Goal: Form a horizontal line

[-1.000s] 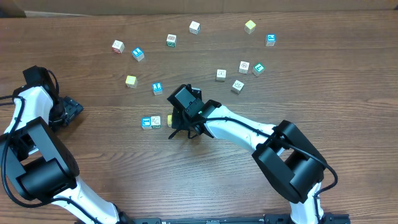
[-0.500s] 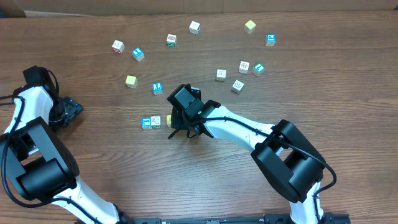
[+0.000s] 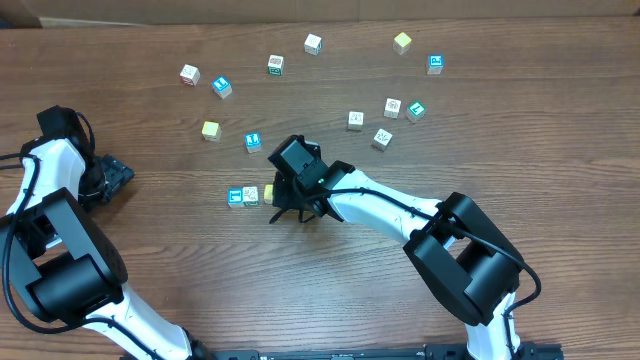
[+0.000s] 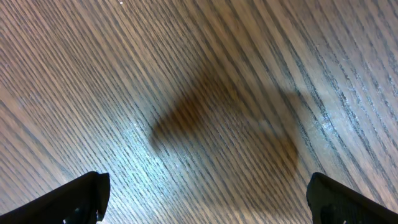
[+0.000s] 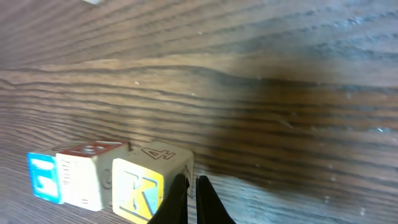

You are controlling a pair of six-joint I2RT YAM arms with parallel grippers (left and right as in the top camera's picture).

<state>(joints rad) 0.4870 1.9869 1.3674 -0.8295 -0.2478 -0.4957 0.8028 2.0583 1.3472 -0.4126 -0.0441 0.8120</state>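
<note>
A short row lies left of centre: a blue-faced cube [image 3: 236, 197], a white printed cube [image 3: 251, 195] touching it and, after a small gap, a pale yellow cube [image 3: 268, 190]. In the right wrist view they are the blue cube [image 5: 43, 177], the white cube [image 5: 87, 174] and the yellow cube with a K face [image 5: 146, 183]. My right gripper [image 3: 283, 203] is shut and empty, its closed fingertips [image 5: 191, 186] against the yellow cube's right side. My left gripper [image 3: 115, 175] is open over bare wood [image 4: 211, 205] at the far left.
Loose cubes lie scattered behind the row: a yellow one [image 3: 210, 130], a blue one [image 3: 253, 142], white ones [image 3: 356, 120] [image 3: 382, 139], and several more along the back up to a yellow one [image 3: 402, 42]. The right arm [image 3: 400, 215] crosses the middle.
The right gripper and the yellow cube beside it have shifted very slightly left, toward the white cube. The left arm has not moved.
</note>
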